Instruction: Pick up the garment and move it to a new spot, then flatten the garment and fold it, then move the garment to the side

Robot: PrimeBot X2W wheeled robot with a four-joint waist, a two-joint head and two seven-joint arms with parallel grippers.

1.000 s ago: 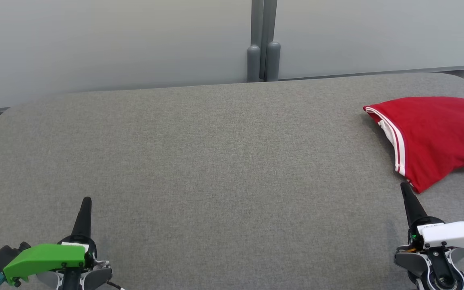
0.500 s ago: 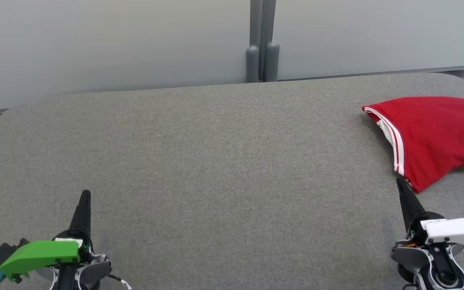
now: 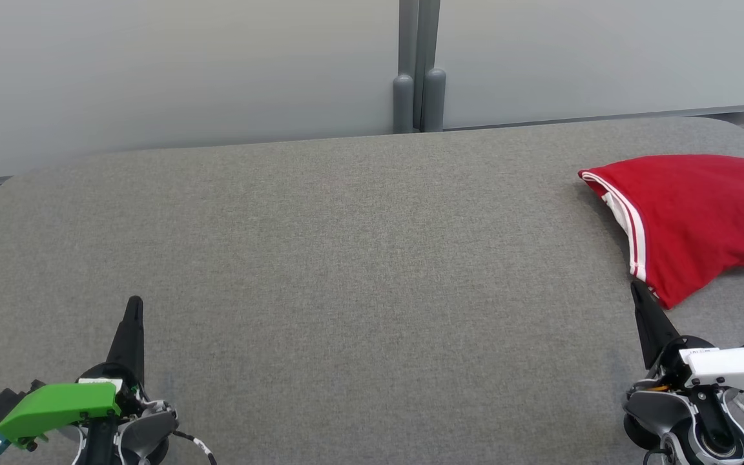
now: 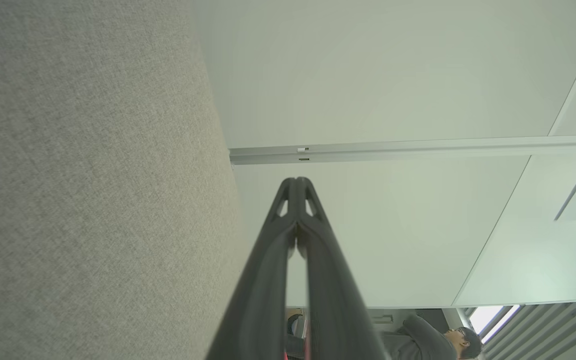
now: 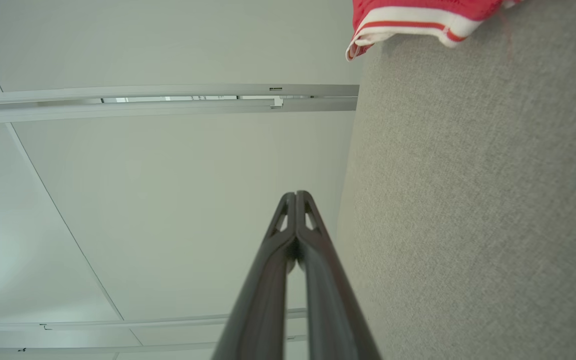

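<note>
**A:** What has changed in the last second?

**B:** Very little. Both arms have crept slightly forward over the grey table [image 3: 346,245], and the camera has shifted a touch. The left gripper [image 3: 134,303] and right gripper [image 3: 635,287] each have their fingers pressed together, holding nothing.

**A:** And the garment?

**B:** The red garment [image 3: 695,213], trimmed in white, lies unmoved at the table's right end. It looks folded. The right gripper's tip is near it, but apart. The task seems essentially finished.
</note>
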